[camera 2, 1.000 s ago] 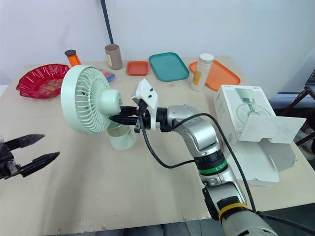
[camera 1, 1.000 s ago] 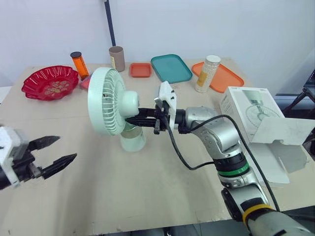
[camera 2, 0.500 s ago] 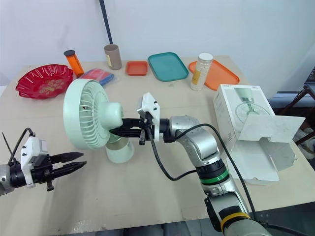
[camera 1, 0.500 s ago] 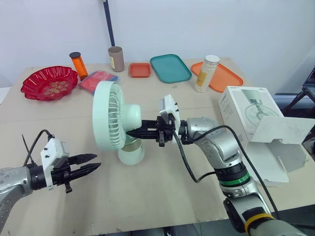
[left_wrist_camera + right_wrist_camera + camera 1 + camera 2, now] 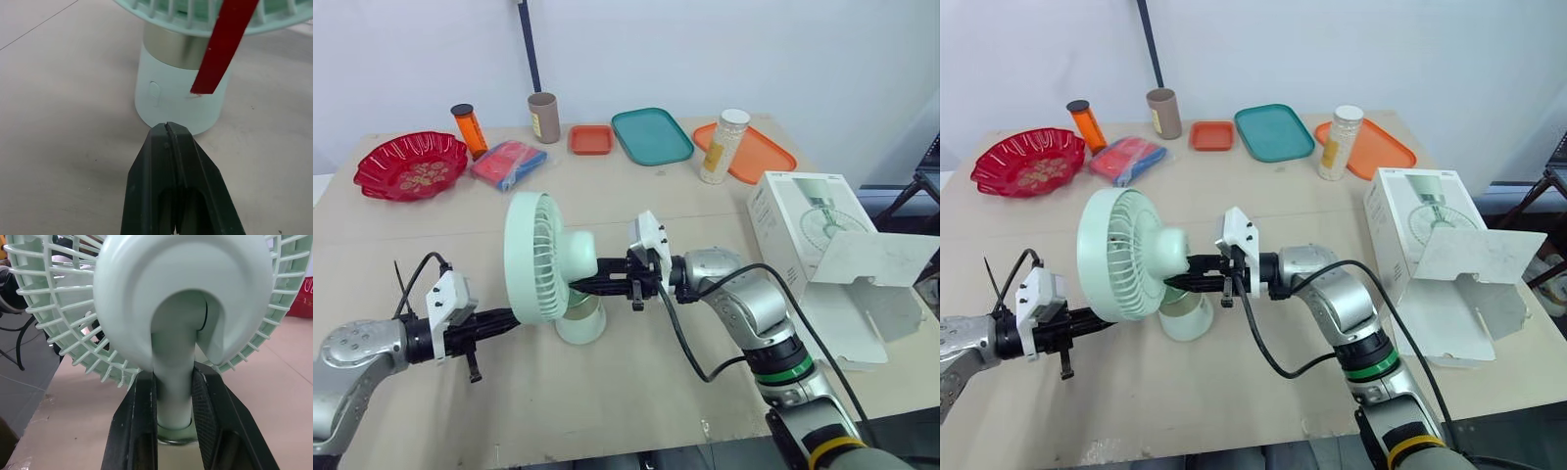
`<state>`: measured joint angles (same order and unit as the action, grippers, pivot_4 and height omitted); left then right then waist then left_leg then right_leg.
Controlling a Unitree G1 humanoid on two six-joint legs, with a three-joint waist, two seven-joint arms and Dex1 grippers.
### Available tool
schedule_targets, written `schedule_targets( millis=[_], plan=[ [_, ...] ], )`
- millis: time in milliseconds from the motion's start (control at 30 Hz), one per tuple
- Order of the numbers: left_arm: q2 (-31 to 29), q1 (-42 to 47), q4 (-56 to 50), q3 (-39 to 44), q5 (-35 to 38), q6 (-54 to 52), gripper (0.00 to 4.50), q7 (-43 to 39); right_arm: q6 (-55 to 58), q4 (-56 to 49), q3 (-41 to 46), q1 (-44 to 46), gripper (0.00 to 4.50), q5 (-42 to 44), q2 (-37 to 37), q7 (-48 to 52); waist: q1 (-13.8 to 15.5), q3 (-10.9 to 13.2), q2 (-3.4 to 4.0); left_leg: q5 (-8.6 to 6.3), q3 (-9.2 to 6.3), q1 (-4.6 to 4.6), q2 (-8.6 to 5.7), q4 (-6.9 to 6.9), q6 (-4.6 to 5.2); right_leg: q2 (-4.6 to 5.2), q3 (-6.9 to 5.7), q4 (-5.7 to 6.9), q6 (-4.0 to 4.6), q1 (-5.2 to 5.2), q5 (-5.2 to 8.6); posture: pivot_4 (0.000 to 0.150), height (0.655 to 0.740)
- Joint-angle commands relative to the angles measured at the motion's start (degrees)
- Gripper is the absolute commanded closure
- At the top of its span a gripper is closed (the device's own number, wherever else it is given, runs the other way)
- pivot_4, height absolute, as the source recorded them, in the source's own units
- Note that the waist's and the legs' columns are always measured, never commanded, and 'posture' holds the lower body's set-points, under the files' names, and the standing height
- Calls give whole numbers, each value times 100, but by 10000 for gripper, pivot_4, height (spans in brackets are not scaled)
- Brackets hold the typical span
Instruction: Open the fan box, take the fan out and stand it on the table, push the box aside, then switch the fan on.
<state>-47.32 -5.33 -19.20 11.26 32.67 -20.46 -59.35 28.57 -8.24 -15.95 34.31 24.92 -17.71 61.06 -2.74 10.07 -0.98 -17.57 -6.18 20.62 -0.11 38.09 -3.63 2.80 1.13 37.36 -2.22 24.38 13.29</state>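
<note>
One mint-green fan [image 5: 543,257], upright, facing left

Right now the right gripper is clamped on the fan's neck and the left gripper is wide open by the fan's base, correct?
No: the left gripper is shut, fingers pressed together, as the left wrist view shows. The right gripper does clamp the fan by its neck.

A red bowl [image 5: 411,164] is set near an orange bottle [image 5: 470,129] and a red-and-blue packet [image 5: 509,164]. A cardboard tube [image 5: 544,117], a small orange tray [image 5: 592,139] and a teal tray [image 5: 652,135] are lined up; a white bottle [image 5: 724,146] is stood just beside a large orange tray [image 5: 764,157].
</note>
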Motion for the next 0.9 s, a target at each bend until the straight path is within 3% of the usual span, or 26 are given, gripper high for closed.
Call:
schedule_targets(
  millis=[33,900],
  plan=[
    [-5,39,-72,-6,21,1,44617,-95,-91,-475,40,16,40581,156,32,-2,-3,0,0,0,0,0,0,1,0,0,0,0,0,0,0,1500,7255],
    [496,1012,723,-915,-568,304,44617,-285,-171,-530,-75,-127,40581,109,-77,120,-2,-2,-2,-1,-1,-1,-2,16,1,-1,0,13,-1,-2,0,1500,7255]
  ],
)
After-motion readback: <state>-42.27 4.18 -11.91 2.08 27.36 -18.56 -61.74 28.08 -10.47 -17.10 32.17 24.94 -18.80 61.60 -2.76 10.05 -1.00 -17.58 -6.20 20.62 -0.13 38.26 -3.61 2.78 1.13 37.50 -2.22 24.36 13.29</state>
